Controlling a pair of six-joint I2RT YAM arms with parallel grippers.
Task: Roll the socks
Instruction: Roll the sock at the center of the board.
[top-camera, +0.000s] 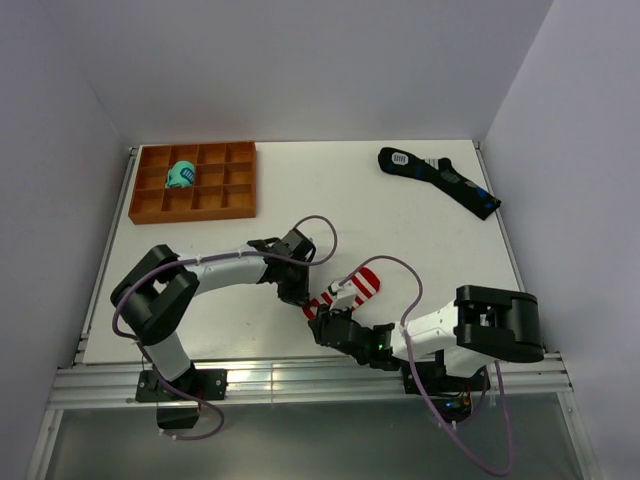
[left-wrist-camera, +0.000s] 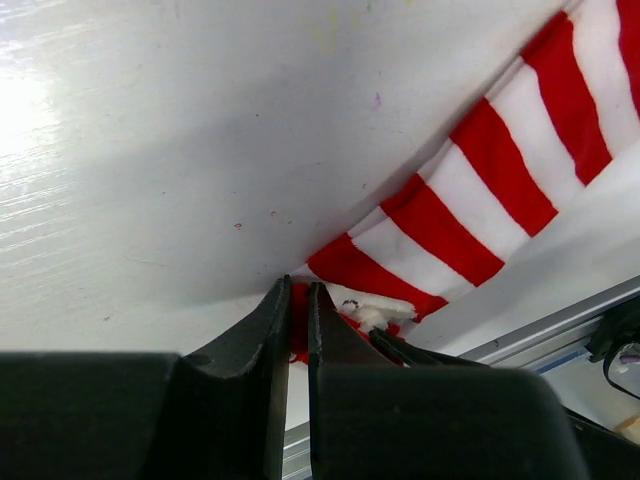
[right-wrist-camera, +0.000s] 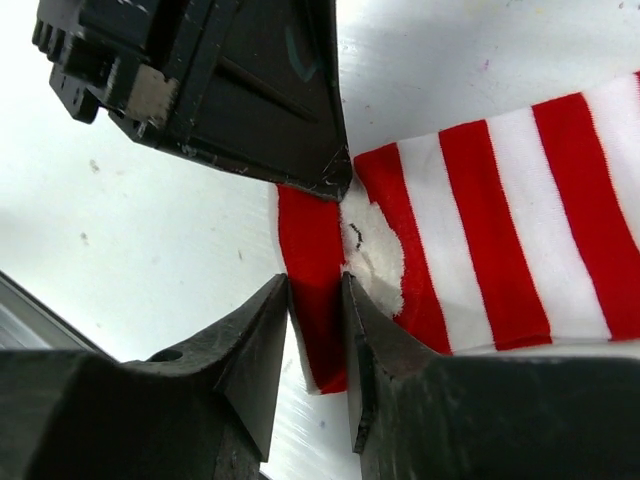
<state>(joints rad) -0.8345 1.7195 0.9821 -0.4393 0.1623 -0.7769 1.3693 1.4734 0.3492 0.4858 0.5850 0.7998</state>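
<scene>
Near edge of the table (top-camera: 300, 190), centre: the striped sock (top-camera: 364, 284) lies flat; its red end points toward the near edge; its striped length runs diagonally toward the far right corner. Both grippers meet at that red end.

The left gripper (left-wrist-camera: 300, 292) is clamped on the sock; its jaws stand almost together with red fabric pinched between the tips. The right gripper (right-wrist-camera: 316, 292) straddles the same red end, just beside the left tips; its jaws stand a narrow gap apart with fabric in the gap; whether they press it cannot be told.

Hazards, judged from this position:
1. The 2 sets of tips are close together; any further approach could bring them into contact.
2. Each pinch takes only the edge of the fabric; the edge could slip free once rolling starts, giving a loose or skewed roll.
3. The sock lies near the table's near edge; a pull toward the arm bases could drag it onto the rail.

Appearance: thin, soft knit; red and white bands; a solid red end carrying a fluffy white patch with a small dark mark; no turn of the roll formed yet; whether 1 sock or 2 stacked cannot be told.

Far left corner: an orange tray (top-camera: 195, 214) with a teal bundle (top-camera: 181, 176) in 1 compartment. Far right corner: a black sock (top-camera: 440, 180) with blue patches; both well apart from the grippers.
</scene>
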